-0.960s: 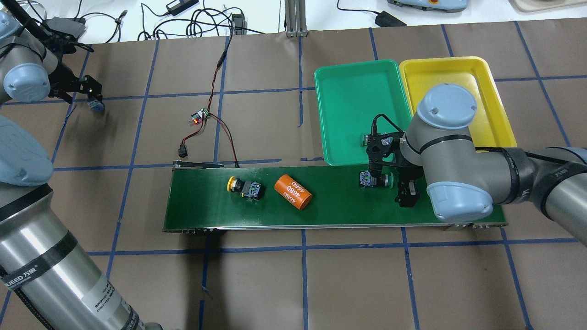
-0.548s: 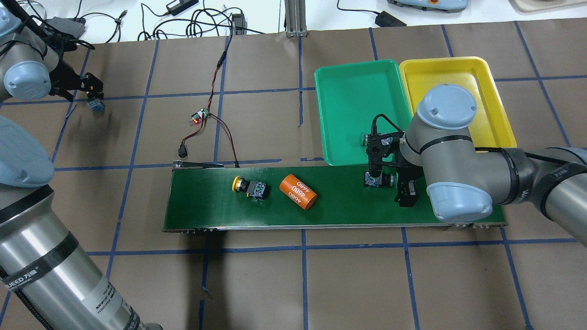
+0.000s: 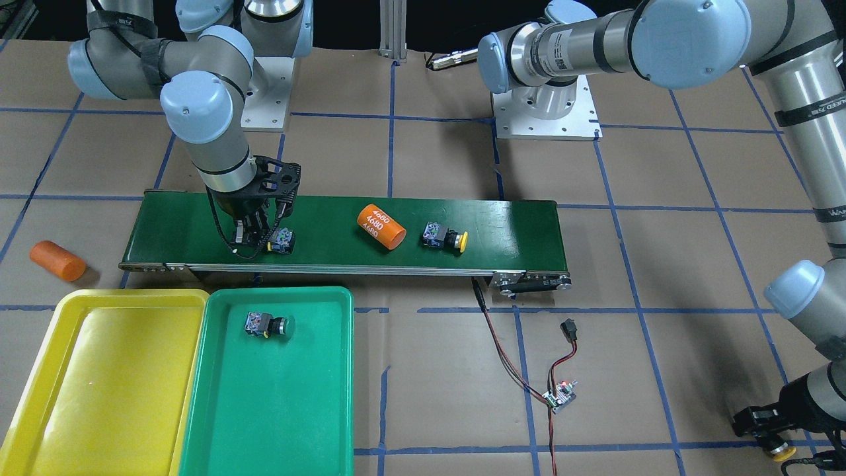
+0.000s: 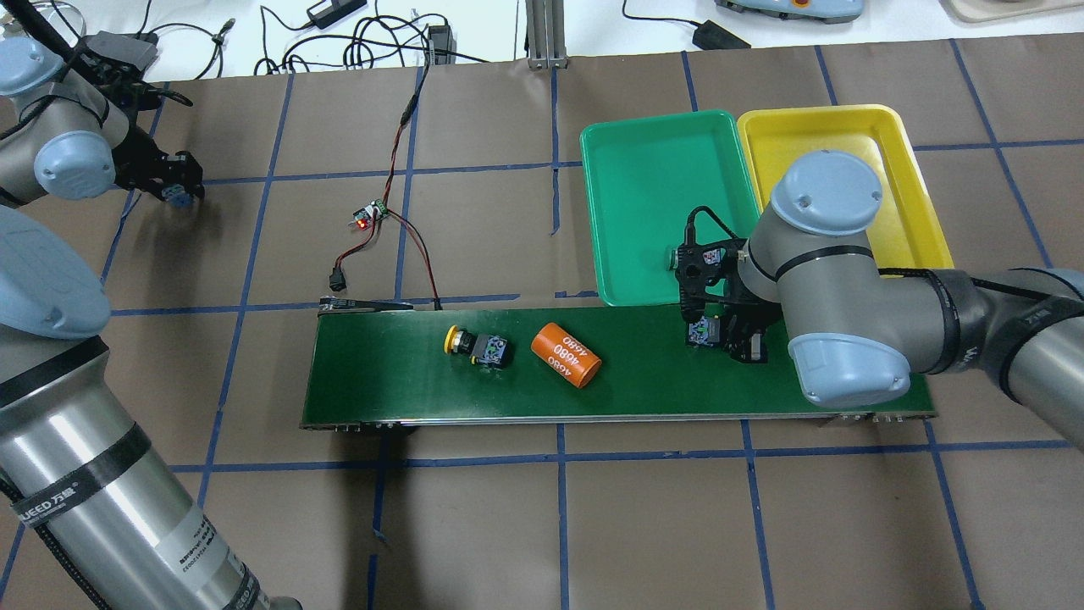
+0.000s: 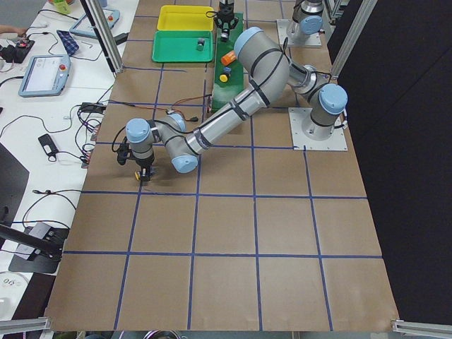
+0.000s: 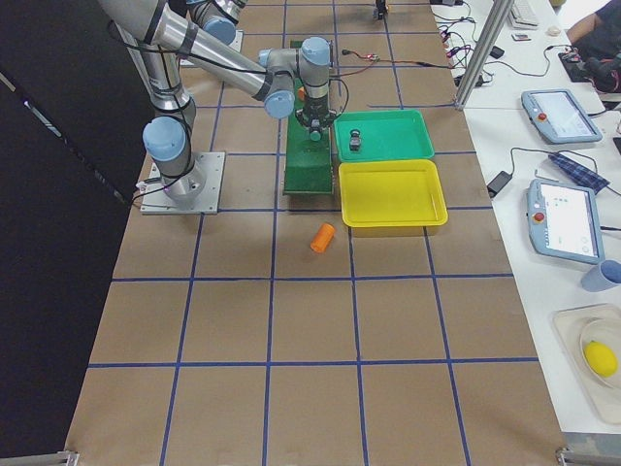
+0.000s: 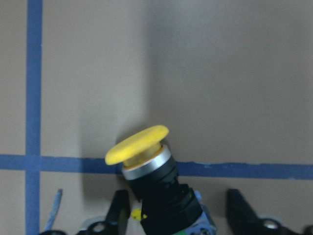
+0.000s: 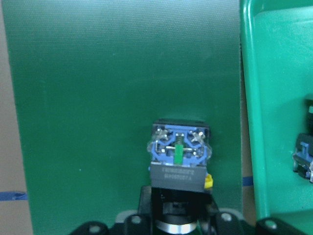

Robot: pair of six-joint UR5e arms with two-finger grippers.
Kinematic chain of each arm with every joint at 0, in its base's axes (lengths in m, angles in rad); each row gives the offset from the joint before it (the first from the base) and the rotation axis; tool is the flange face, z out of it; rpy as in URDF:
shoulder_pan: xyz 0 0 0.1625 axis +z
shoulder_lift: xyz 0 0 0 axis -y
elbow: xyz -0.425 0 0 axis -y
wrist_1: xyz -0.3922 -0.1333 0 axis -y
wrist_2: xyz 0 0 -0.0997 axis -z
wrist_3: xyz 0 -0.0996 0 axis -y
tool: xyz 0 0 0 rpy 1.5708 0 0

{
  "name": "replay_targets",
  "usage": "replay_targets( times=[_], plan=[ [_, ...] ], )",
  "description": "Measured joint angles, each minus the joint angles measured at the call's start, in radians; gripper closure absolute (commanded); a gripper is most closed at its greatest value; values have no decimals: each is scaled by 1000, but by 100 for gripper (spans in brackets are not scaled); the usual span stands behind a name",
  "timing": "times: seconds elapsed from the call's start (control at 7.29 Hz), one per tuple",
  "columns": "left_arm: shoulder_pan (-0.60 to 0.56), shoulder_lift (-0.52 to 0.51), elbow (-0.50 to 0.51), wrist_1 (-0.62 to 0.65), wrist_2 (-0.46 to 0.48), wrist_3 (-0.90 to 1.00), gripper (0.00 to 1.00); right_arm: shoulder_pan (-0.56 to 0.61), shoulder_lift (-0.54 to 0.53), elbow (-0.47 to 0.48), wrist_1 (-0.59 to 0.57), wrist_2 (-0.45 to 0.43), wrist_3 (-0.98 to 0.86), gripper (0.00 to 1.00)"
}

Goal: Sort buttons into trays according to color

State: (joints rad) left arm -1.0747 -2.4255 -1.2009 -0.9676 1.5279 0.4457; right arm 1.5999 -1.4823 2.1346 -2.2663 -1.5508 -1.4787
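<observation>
My right gripper [image 4: 710, 332] is down on the conveyor belt's right end, its fingers closed against a green button [image 8: 179, 159] that lies on the belt. Another green button [image 3: 266, 325] lies in the green tray [image 4: 652, 152]. The yellow tray [image 4: 813, 127] beside it holds nothing I can see. A yellow button [image 4: 477, 346] lies on the belt's left half. My left gripper [image 4: 179, 180] is at the table's far left, open, with a second yellow button [image 7: 146, 161] between its fingers; there is a gap on one side.
An orange cylinder marked 4680 [image 4: 566, 367] lies on the dark green belt [image 4: 381, 390] between the two belt buttons. Another orange cylinder [image 3: 58, 260] lies on the table past the belt's end. A small circuit board with wires [image 4: 368, 216] sits behind the belt.
The belt has carried the yellow button and the orange cylinder to the right. My right gripper has come down around the green button. My left arm has shifted slightly right over its button.
</observation>
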Motion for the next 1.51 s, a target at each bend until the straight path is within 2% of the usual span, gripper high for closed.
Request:
replay_targets(
  times=[0.27,0.41,0.69,0.82,0.96,1.23,1.37,1.51],
  plan=[
    [-3,30,-15,-18,41,-10,82,1,39,-69,-46,-2,-5,78],
    [-15,81,-53,-60,53,-60,82,0,86,-148,-38,-8,-10,72],
    [-85,291,-235,-143,58,-319,82,-3,188,-349,30,-11,-13,46],
    [-144,403,-352,-156,55,-495,82,-4,234,-438,71,-10,-14,12],
    [-211,500,-460,-161,53,-666,82,-5,266,-498,116,-5,-12,0],
    [-361,636,-629,-161,55,-977,82,-7,285,-535,172,1,-7,0],
    [-427,670,-689,-155,56,-1098,78,-8,285,-537,192,-1,-7,0],
    [-476,687,-728,-150,57,-1186,64,-12,281,-531,206,-5,-10,0]
  ],
)
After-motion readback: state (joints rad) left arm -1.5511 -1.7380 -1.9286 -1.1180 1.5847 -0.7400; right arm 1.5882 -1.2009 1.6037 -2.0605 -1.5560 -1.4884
